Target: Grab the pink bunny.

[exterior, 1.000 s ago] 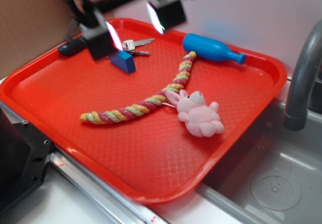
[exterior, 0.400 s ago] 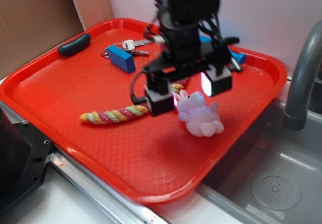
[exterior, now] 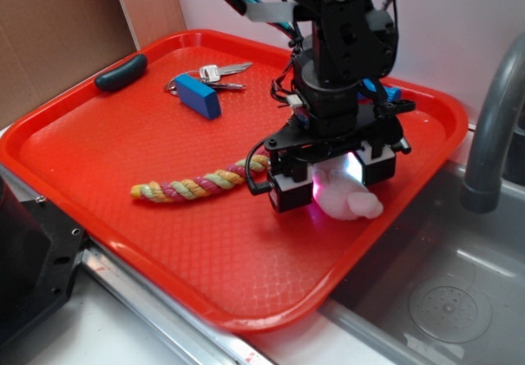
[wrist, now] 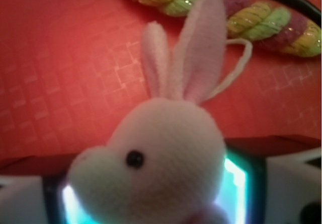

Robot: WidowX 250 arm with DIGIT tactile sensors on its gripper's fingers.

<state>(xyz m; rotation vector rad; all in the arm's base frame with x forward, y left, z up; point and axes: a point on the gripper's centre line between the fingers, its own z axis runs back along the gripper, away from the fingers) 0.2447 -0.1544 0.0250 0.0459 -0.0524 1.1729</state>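
Pink bunny (exterior: 349,198) now sat between the tool's (exterior: 328,183) spread jaws, which had dropped from above; closing looked next.

Bunny between the fingers, on the tray beside the sink.

You see the tray (exterior: 98,160) on the counter (exterior: 123,336), the sink (exterior: 443,291) and faucet (exterior: 492,127) to its right. The bunny (exterior: 349,199) lies at the tray's right side, the gripper (exterior: 332,180) straddling it. The rope (exterior: 197,184) runs leftward just behind its ears. Keys (exterior: 215,74) and a block (exterior: 198,95) lie near the back edge.
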